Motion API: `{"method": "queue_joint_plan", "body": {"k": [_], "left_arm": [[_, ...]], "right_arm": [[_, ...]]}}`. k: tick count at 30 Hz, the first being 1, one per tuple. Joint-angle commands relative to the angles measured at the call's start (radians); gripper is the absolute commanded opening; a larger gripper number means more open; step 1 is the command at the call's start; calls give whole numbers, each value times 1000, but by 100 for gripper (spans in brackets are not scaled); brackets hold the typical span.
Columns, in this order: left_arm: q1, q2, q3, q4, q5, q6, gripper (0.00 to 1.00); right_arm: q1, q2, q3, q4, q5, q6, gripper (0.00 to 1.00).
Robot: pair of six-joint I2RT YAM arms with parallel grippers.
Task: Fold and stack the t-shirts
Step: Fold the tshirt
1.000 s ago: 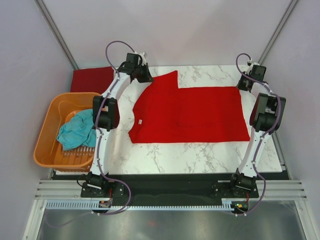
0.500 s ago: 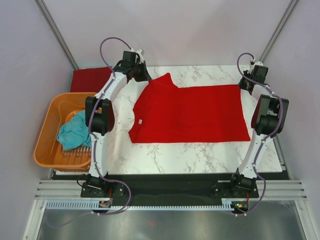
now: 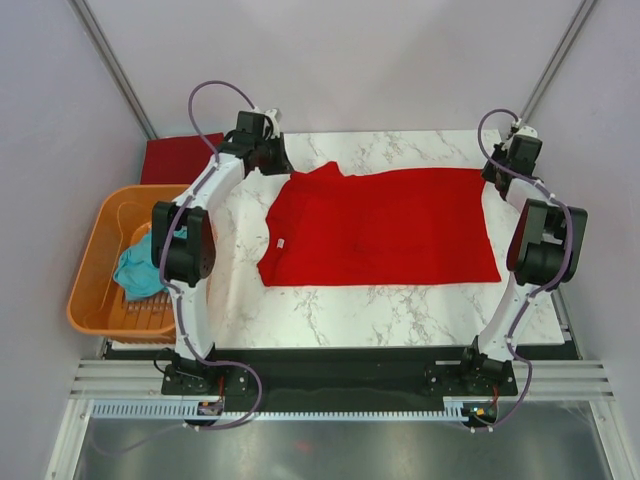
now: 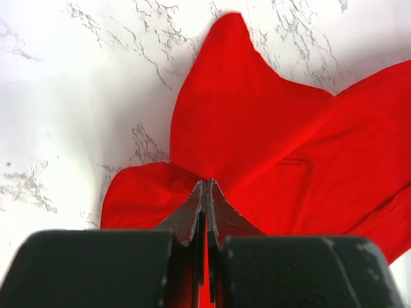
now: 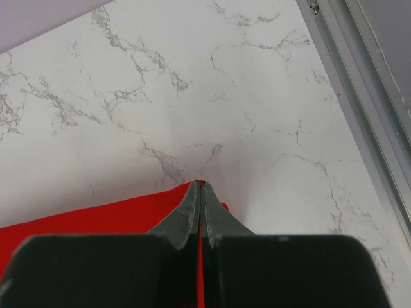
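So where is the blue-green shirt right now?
From the top camera, the teal cloth t-shirt is bunched in the orange plastic basket at far left, left of the bright red cloth t-shirt.

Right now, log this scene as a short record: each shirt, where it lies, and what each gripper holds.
bright red t-shirt: spread on the marble table, white neck label showing near its left end
left gripper: shut on its far left part, cloth bunched there
right gripper: shut on its far right corner
maroon t-shirt: lying at the far left
teal t-shirt: crumpled in the orange basket
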State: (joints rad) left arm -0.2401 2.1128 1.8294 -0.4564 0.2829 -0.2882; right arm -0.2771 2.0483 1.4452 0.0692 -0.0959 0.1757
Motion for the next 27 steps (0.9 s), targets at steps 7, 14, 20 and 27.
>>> {"method": "queue_joint_plan", "body": {"k": [7,14,20,27], "left_arm": [[-7,-234,-232,84,-24,50,2],[-28,-332,-406,104,2,50,2],[-51,-390,-507,102,-44,78,2],[-76,-395,-581,99,-100,67,2]], "right_arm": [[-1,-151,-127,43,42,68,0],[-2,-252,-255,9,119,91,0],[-2,-295,-301,-65,182,143,0],[-1,-335,-394,-66,226,182,0]]}}
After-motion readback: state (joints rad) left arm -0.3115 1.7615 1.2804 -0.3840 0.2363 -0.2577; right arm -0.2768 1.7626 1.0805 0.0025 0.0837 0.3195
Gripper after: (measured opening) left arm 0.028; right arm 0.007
